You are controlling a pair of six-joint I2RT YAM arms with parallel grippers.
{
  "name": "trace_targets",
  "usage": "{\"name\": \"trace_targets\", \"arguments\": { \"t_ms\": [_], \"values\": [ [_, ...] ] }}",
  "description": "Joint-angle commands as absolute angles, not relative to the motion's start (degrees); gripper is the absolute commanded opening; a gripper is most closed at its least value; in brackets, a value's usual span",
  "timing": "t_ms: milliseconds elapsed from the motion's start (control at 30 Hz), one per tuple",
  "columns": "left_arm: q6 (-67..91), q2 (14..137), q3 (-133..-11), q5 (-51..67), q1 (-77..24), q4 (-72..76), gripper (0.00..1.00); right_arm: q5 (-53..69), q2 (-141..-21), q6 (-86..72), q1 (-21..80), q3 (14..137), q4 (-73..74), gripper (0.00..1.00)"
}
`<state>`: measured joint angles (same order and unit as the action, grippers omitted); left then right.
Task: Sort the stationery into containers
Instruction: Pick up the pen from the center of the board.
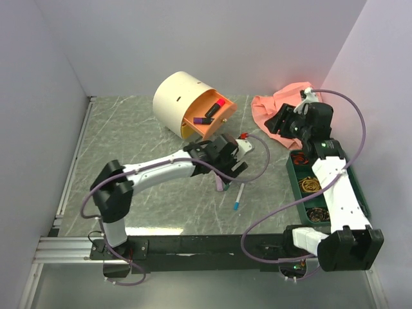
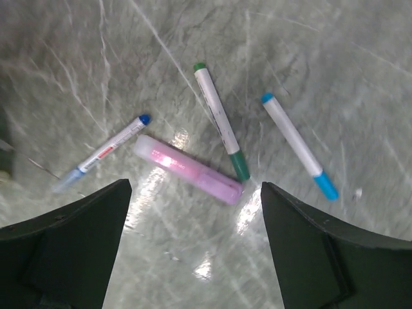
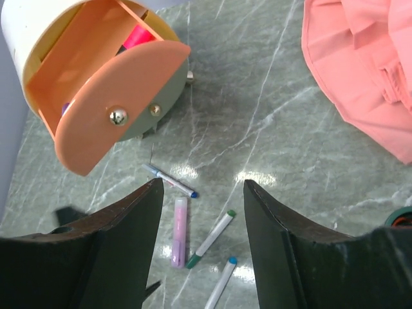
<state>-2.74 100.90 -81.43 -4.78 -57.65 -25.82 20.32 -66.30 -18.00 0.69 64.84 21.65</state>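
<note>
The cream drum cabinet [image 1: 175, 96] stands at the back with its peach-orange drawer [image 1: 222, 122] pulled open; a pink-black highlighter [image 1: 218, 105] and a purple one [image 1: 203, 120] lie in it. The grey-green drawer [image 1: 186, 131] sits below. My left gripper [image 2: 193, 215] is open and empty above the table, just short of a lilac marker [image 2: 187, 168], a green-ended white pen [image 2: 221, 122], a light-blue-capped pen [image 2: 298, 145] and a dark-blue-capped pen [image 2: 106, 153]. My right gripper [image 3: 203, 187] is open and empty, held high to the right of the same items; it also sees the drawer [image 3: 122, 109].
A pink cloth [image 1: 270, 103] lies at the back right. The dark green compartment tray [image 1: 291, 174] with small rings stands along the right edge under the right arm. A red-tipped white piece [image 1: 244, 138] is fixed to the left wrist.
</note>
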Motion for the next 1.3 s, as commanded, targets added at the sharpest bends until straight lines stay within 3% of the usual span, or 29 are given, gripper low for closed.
{"name": "trace_targets", "arguments": {
  "t_ms": [0,467,867,1067,1267],
  "values": [
    [8.87,105.02,-88.94,-8.26,-58.01,-29.96,0.86,21.09,-62.76,-18.98,-1.21,61.62,19.07,0.61],
    [17.58,109.68,-84.11,-5.1,-54.49,-33.14,0.83,23.82,-61.35,-19.6,-5.54,56.69,18.02,0.61],
    [19.34,119.0,-89.47,-2.64,-52.12,-32.96,0.83,25.4,-61.61,-20.04,-7.82,55.02,17.93,0.61],
    [19.25,121.02,-89.22,-1.32,-51.77,-32.61,0.75,25.93,-62.49,-19.86,-9.14,54.58,18.37,0.62],
    [18.37,120.94,-86.4,1.23,-51.86,-31.9,0.53,26.54,-64.68,-20.92,-9.84,55.89,18.37,0.62]
  ]
}}
